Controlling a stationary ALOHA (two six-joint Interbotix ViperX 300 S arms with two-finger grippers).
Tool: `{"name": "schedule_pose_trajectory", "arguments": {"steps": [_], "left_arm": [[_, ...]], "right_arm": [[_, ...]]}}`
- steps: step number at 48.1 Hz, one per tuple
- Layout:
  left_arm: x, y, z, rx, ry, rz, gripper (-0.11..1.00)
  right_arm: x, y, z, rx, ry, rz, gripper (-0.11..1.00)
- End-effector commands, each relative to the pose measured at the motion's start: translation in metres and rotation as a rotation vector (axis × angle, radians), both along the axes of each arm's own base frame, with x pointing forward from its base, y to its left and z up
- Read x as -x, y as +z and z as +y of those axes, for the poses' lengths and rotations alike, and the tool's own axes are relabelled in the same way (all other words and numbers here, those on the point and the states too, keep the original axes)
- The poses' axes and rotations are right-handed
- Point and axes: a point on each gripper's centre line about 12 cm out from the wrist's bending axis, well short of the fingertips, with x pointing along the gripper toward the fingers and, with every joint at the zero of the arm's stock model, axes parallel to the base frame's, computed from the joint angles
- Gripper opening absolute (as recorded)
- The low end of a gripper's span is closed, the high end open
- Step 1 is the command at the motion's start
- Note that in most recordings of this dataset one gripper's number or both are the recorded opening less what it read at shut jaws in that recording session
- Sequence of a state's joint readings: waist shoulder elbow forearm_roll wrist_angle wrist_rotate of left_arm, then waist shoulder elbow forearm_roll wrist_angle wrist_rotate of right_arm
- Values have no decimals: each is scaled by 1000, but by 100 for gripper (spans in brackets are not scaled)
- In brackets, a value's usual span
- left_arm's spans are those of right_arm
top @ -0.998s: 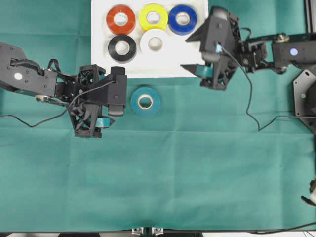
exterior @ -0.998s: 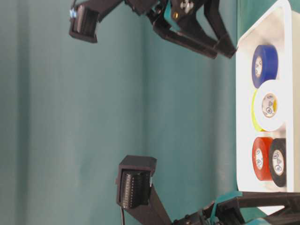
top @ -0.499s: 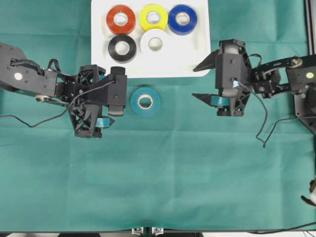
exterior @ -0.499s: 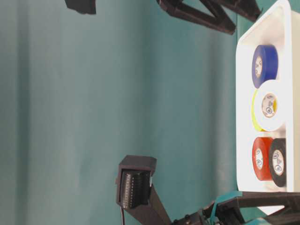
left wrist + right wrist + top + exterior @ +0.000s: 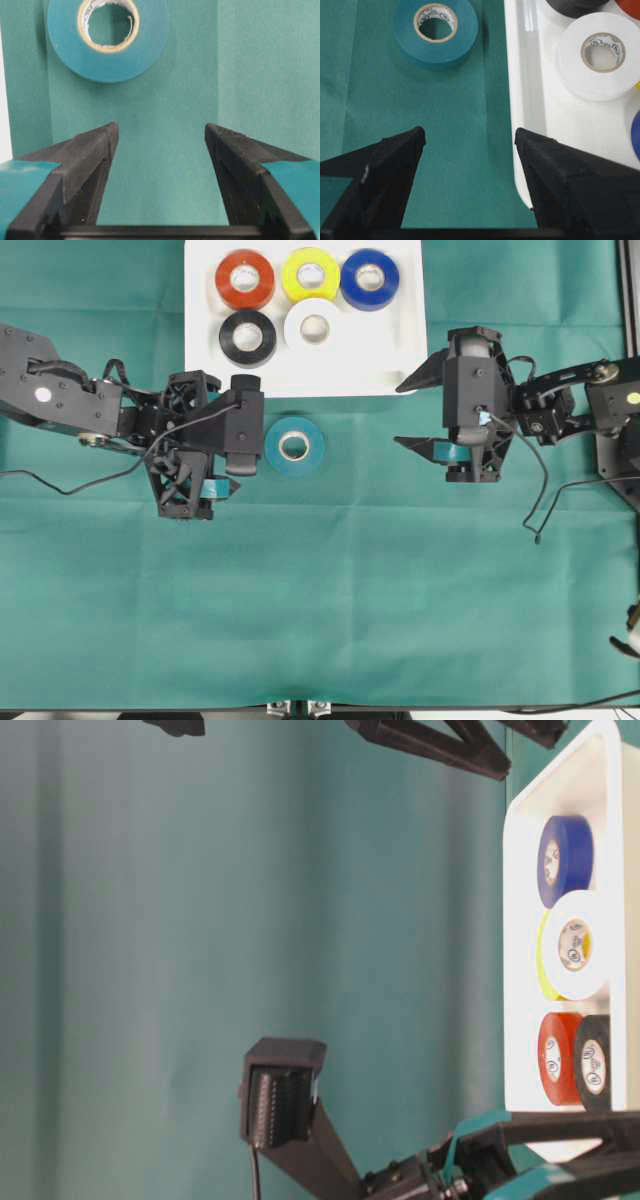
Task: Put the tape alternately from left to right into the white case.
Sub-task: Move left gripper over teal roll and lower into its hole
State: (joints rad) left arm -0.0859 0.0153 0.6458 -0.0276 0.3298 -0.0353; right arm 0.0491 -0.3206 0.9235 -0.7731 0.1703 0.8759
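Six rolls total: five in the white case [image 5: 400, 360], one on the green cloth [image 5: 350, 590].
Case location: at the far edge of the cloth, about midway along it, long side parallel to that edge.
Case, far row: red roll [image 5: 245, 279] toward the case's left end, yellow roll [image 5: 311, 275] in the middle, blue roll [image 5: 370, 279] toward the right end.
Case, near row: black roll [image 5: 248, 337] under the red one, white roll [image 5: 315, 328] under the yellow one; both lie flat.
Case, near right corner: bare white floor, below the blue roll.
Teal roll [image 5: 294, 446]: flat on the cloth, just outside the case's near rim, below the gap between the black and white rolls; apart from the rim.
Left gripper [image 5: 161, 137]: jaws spread wide, nothing between them; in the overhead view it sits just left of the teal roll without touching it. In the left wrist view the roll lies ahead of the fingertips, offset toward the left finger.
Right gripper [image 5: 469, 140]: jaws spread wide, nothing held; in the overhead view it stands over the cloth beyond the case's near right corner. In the right wrist view the case rim runs past the right finger, and the teal roll lies well ahead.
Contact: neither gripper touches any roll or the case.
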Motion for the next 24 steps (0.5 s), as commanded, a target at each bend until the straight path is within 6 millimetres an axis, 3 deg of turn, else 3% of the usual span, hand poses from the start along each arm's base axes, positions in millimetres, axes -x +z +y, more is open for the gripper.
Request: {"name": "schedule_pose_trajectory", "arguments": {"steps": [1,24], "left_arm": [[-10,9,-1,0,-5,-42,96],[-46,3,-5,-28,-48,-114,96]], "right_arm": [[-2,5,1,-6,3,-20,79],[-1,1,1,-3,5,-7,79]]}}
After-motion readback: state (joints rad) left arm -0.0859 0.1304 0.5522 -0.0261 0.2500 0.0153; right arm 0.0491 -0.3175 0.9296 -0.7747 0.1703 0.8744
